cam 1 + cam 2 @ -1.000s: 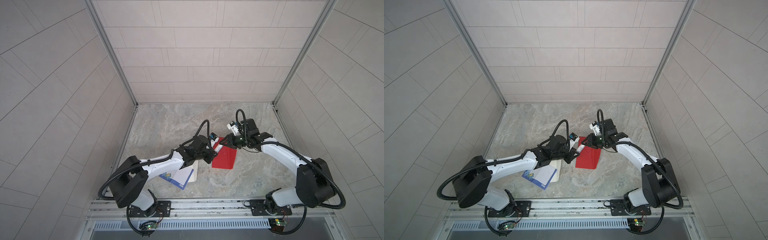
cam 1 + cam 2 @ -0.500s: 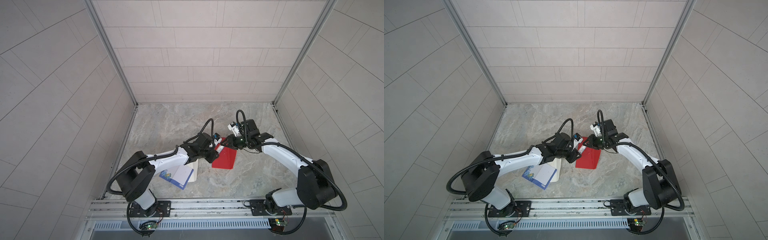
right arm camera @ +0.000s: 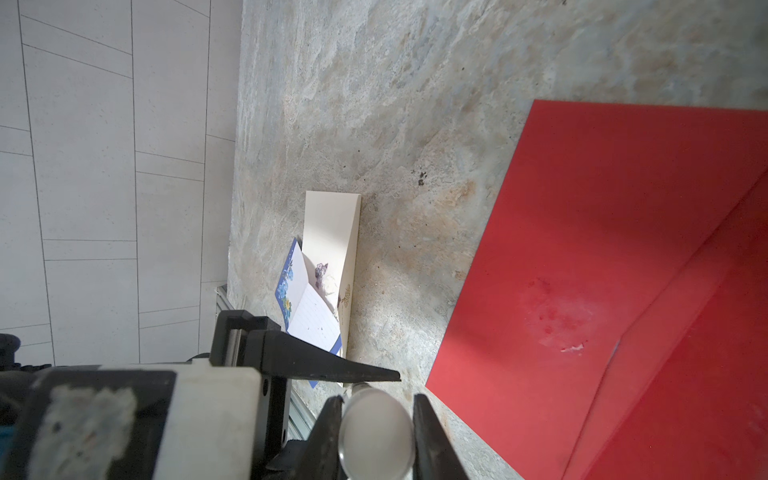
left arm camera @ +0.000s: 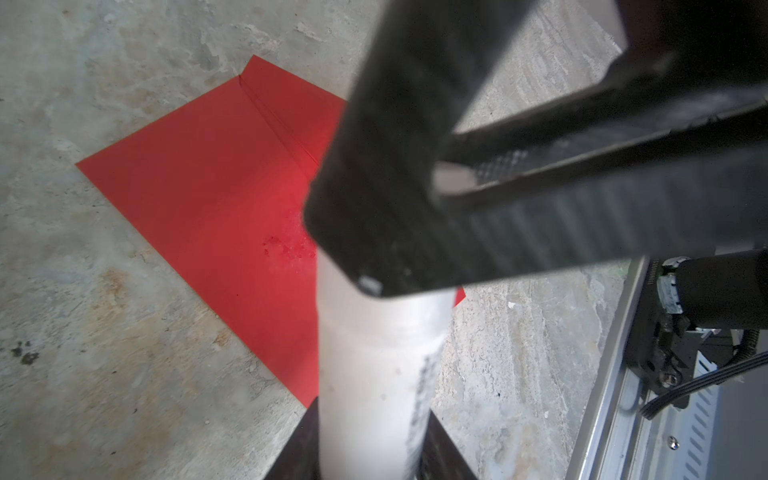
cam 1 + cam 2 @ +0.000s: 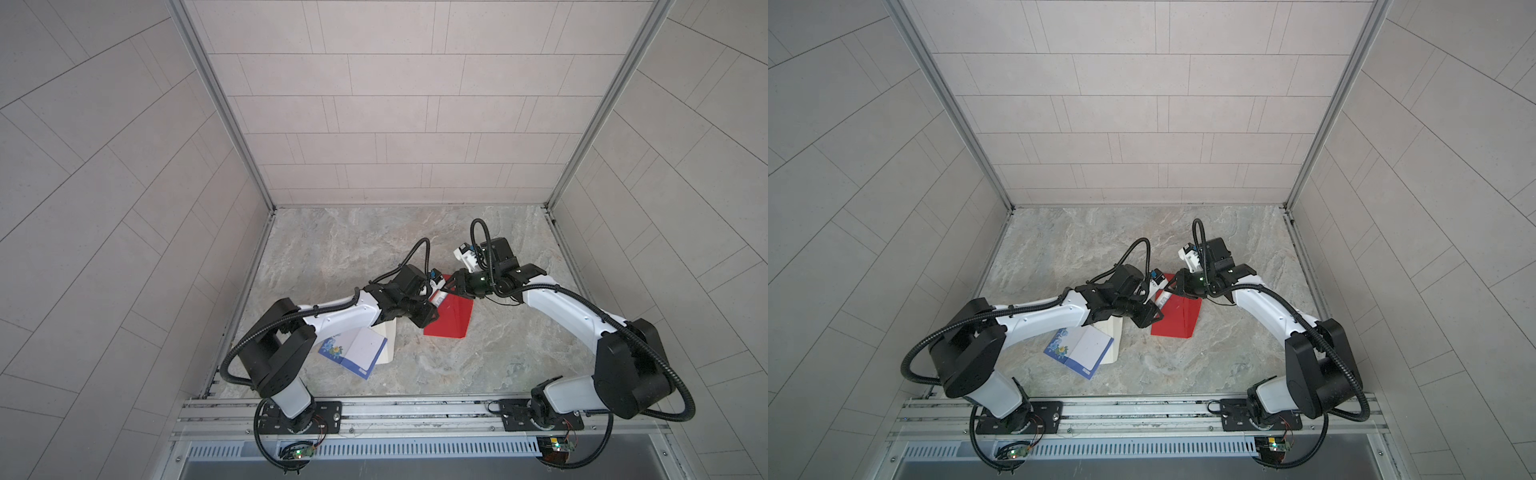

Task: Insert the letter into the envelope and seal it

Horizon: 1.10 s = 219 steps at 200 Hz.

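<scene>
Reaching inward with elbows bent, both arms meet above the flap end of the red envelope (image 5: pixel 451 318), the right gripper (image 5: pixel 452 286) pinching a white tube (image 5: pixel 439 296), the left gripper (image 5: pixel 432 300) straddling the tube's other end, grip unclear, while the letter (image 5: pixel 355 352) lies outside on the table (image 5: pixel 365 253), left of the envelope

white tube (image 4: pixel 374 365): blurred in the left wrist view, print unreadable, far end behind the right gripper (image 3: pixel 376 401)
red envelope (image 3: pixel 602 249): cut off by the right wrist picture's edges
left gripper (image 4: pixel 371 419): finger edges only, blurred; contact with the white tube unclear
letter (image 5: pixel 357 351): partly under the left arm (image 5: pixel 340 318) in both top views; lettering too small
cream card (image 3: pixel 332 232): partly covered by the letter
</scene>
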Each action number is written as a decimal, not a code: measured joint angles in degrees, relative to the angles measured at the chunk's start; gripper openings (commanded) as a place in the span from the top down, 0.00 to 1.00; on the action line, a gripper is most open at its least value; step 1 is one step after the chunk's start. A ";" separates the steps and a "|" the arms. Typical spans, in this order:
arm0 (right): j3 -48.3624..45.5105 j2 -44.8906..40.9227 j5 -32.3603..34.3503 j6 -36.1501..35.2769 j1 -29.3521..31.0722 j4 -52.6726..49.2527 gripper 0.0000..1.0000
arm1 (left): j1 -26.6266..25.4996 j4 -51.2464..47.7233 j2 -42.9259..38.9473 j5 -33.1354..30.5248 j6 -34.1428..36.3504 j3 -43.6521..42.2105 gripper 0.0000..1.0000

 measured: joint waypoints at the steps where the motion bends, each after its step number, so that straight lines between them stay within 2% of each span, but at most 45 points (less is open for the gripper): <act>1: 0.02 0.02 0.00 0.00 0.00 0.00 0.93 | 0.00 0.00 0.00 0.02 0.00 0.02 0.64; 26: 0.17 0.09 -0.17 0.02 0.07 -0.13 0.93 | 0.20 -0.48 0.00 0.26 0.11 0.35 0.87; 46: 0.17 0.22 -0.24 0.04 0.07 -0.15 0.93 | 0.37 -0.68 0.00 0.46 0.13 0.35 1.00; 69: 0.17 0.22 -0.04 0.04 0.07 -0.20 0.94 | 0.35 -0.70 0.00 0.09 0.13 0.35 1.00; 93: 0.17 0.20 0.81 0.42 -0.31 -0.15 0.94 | 0.26 -0.13 -0.07 -2.91 -0.26 0.13 1.00; 126: 0.02 0.22 0.66 3.34 -2.08 -0.11 0.94 | -0.35 6.25 -1.25 -5.75 -0.50 -3.04 1.00; 178: -1.11 -0.39 -0.13 8.33 -5.11 -0.96 0.95 | -0.98 9.92 -1.36 -6.40 -0.20 -3.69 1.00; 219: -1.09 -1.36 0.76 8.85 -5.22 -2.97 0.96 | -1.60 9.81 -1.22 -6.27 0.46 -3.52 1.00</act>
